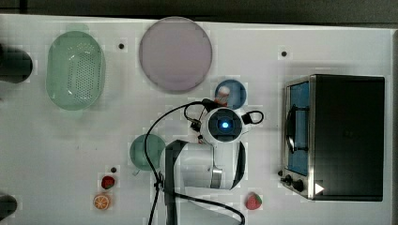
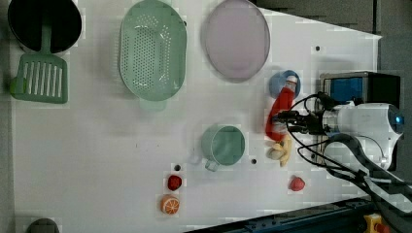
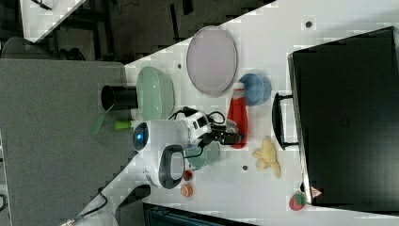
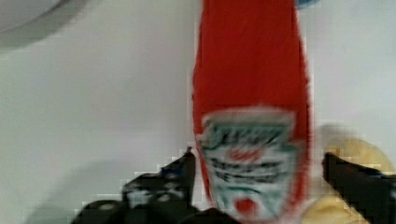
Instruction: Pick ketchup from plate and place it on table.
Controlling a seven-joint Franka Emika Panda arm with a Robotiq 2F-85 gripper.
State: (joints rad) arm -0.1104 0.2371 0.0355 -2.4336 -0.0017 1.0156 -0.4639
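surface: white table (image 1: 56, 140) | ketchup (image 2: 279, 110) in the air above it | tool (image 4: 259, 179) open, astride the bottle

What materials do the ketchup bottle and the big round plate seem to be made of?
Ketchup bottle: probably soft plastic, smooth red body with a printed label, whitish cap seen in the left view. Plate: likely matte plastic, an even mauve-grey surface without glare, though ceramic is possible.
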